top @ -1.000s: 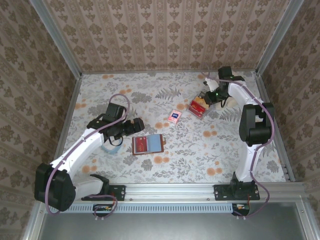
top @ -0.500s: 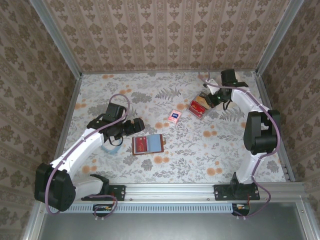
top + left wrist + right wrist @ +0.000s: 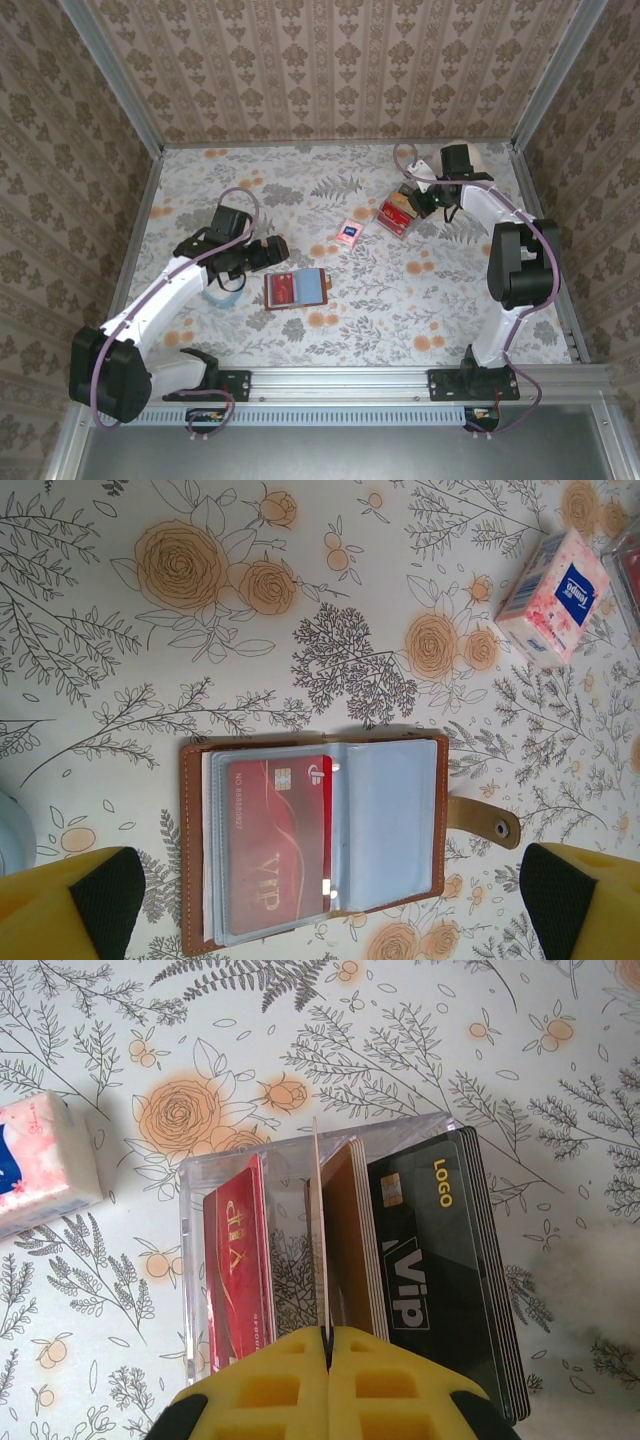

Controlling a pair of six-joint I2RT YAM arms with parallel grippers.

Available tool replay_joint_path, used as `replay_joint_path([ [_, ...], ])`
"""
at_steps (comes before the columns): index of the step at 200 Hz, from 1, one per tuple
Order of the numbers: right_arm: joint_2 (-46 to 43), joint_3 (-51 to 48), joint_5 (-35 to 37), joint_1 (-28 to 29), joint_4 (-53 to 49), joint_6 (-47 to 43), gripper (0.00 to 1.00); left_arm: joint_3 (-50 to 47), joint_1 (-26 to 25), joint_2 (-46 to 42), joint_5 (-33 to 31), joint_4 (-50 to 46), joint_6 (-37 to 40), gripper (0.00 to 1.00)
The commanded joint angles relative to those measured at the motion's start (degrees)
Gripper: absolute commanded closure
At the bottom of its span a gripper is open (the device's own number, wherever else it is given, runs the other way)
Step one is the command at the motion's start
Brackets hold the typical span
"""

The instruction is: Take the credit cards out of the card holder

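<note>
The right claw (image 3: 327,1345) pinches a thin card (image 3: 316,1210) edge-on over the clear box (image 3: 190,1260), seemingly filing it there, while the left claw (image 3: 272,253) hangs wide open above the brown card holder (image 3: 390,810) mid-desk, whose red card (image 3: 278,845) probably needs pulling next.

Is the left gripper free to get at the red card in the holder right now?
Probably yes. The holder lies open and flat just ahead of the open left gripper, nothing on top of the red card. The card seems tucked in a clear sleeve, so pinching it may be fiddly.
</note>
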Motion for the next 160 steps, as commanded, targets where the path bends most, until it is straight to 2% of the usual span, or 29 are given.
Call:
replay_joint_path([
  [1, -1.0, -1.0, -0.7, 0.2, 1.7, -2.5, 0.89, 0.1, 0.3, 0.6, 0.8, 0.2, -1.2, 0.0],
  [30, -2.4, -2.3, 0.2, 0.4, 3.5, -1.0, 0.72, 0.4, 0.3, 0.7, 1.0, 0.2, -1.1, 0.0],
  [89, -5.7, 1.9, 0.0, 1.2, -1.0, 8.3, 0.62, 0.3, 0.3, 0.5, 1.4, -0.3, -1.6, 0.0],
  [117, -9.6, 2.1, -2.1, 2.8, -2.0, 21.0, 0.55, -0.1, 0.2, 0.1, 1.1, -1.5, -2.3, 0.0],
  [132, -11.8, 1.1, -1.4, 4.0, -1.6, 30.0, 0.49, -0.7, 0.0, 0.2, 0.8, -2.2, -2.9, 0.0],
  [160, -14.6, -0.1, 0.3, 6.6, -5.3, 44.2, 0.45, -1.9, -0.4, 0.4, 0.5, -3.0, -4.1, 0.0],
])
